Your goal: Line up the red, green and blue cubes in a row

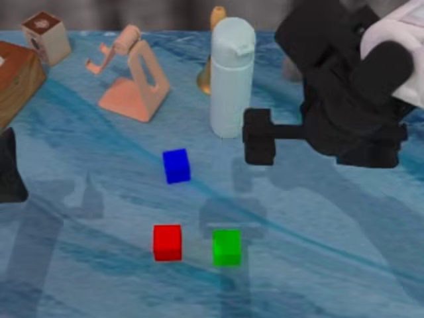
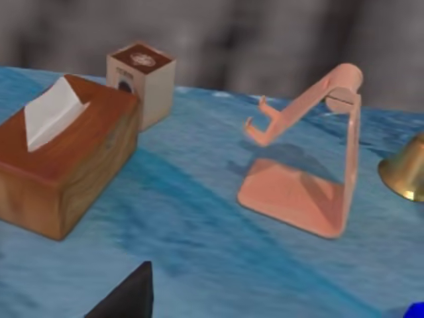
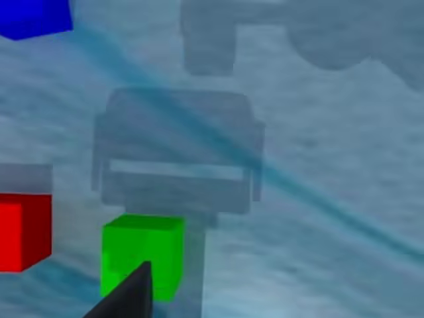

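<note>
The red cube (image 1: 167, 242) and the green cube (image 1: 226, 247) sit side by side near the table's front, a small gap between them. The blue cube (image 1: 176, 165) lies farther back, just behind the red one and turned slightly. My right gripper (image 1: 258, 137) hovers open above the table beside the white bottle, behind the green cube and holding nothing. Its wrist view looks down on the green cube (image 3: 142, 255), the red cube (image 3: 23, 228) and a corner of the blue cube (image 3: 33, 16), with one dark fingertip (image 3: 136, 291) showing. My left gripper (image 1: 10, 173) is parked, open, at the left edge.
A tall white bottle (image 1: 232, 76) stands at the back centre with a brass bell (image 2: 404, 172) behind it. A pink phone stand (image 1: 132, 76), a wooden tissue box (image 2: 66, 159) and a beige box with a brown patterned top (image 1: 45, 36) fill the back left.
</note>
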Controlling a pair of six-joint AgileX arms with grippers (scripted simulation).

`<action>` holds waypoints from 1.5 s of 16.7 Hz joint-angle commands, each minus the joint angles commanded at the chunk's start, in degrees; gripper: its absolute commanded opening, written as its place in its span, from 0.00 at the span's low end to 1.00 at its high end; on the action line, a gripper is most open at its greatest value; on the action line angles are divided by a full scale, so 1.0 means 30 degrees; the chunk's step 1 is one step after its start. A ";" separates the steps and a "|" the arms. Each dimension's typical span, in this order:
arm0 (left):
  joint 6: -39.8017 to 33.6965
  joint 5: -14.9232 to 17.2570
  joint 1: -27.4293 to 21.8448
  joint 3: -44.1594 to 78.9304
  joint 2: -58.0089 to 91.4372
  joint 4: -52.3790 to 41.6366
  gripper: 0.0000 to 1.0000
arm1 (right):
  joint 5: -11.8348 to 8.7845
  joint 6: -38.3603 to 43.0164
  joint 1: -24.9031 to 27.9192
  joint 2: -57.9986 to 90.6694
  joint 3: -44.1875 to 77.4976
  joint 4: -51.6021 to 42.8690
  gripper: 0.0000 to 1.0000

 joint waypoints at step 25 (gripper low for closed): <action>-1.0045 -0.0013 -0.7396 3.0068 3.5851 -1.8597 1.00 | -0.2263 -1.2291 -1.2718 -3.1680 -2.6372 1.8109 1.00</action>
